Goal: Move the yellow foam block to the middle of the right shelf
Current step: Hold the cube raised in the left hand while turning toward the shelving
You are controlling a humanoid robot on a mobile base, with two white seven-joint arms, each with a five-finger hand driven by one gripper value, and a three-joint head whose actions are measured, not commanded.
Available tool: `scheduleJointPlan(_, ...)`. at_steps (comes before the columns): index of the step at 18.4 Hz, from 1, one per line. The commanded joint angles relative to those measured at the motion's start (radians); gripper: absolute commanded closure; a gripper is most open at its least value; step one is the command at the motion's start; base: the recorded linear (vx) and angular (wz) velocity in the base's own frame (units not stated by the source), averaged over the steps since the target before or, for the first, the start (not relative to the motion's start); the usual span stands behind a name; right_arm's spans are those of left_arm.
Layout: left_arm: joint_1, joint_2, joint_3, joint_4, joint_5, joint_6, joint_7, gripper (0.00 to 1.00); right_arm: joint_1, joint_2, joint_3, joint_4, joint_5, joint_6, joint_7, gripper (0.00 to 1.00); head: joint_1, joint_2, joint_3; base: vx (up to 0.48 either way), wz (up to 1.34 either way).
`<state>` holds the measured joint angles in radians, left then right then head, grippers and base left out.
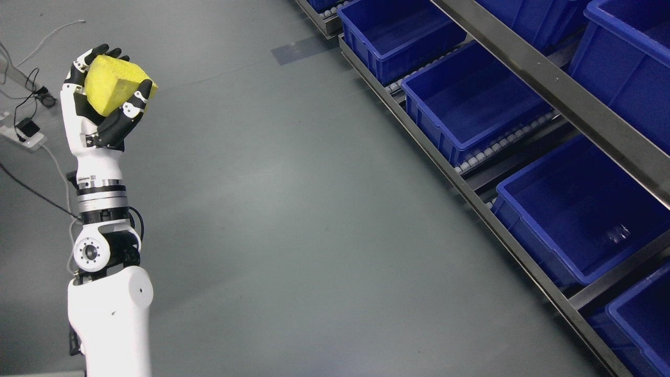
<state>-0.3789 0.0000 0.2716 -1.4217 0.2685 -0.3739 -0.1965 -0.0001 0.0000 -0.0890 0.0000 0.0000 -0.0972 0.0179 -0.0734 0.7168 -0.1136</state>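
A yellow foam block point(112, 84) is held up at the upper left of the head view, above the grey floor. My left hand point(102, 99) is shut on it, black fingers curled over its top and thumb pressing its right side. The white left arm rises from the bottom left edge. A metal shelf rack point(555, 89) runs diagonally along the right side, far from the hand. Blue bins sit on its roller tracks, among them an empty one point(473, 102) midway along the lower row. My right arm does not show.
More empty blue bins point(570, 209) point(398, 34) line the lower level, and others point(628, 57) stand on the level above. Cables and a power strip point(23, 131) lie on the floor at the far left. Grey floor point(293, 199) spreads between arm and rack.
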Motion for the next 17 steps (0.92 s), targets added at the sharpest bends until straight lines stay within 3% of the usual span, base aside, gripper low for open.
scheduleJointPlan(1, 0.000, 0.018, 0.001, 0.000, 0.000, 0.001, 0.000, 0.65, -0.001, -0.017, 0.000, -0.017, 0.000, 0.001, 0.000, 0.00, 0.0000, 0.000, 0.000, 0.425, -0.18)
scheduleJointPlan(10, 0.000, 0.018, -0.002, 0.000, 0.000, 0.001, -0.001, 0.65, -0.001, -0.017, 0.000, -0.017, 0.000, 0.001, 0.000, 0.00, 0.0000, 0.000, 0.000, 0.422, -0.29)
scheduleJointPlan(17, -0.012, 0.018, -0.040, -0.002, 0.000, 0.003, -0.008, 0.65, -0.003, -0.017, 0.000, -0.017, 0.000, 0.001, 0.000, 0.00, 0.0000, 0.000, 0.000, 0.281, -0.48)
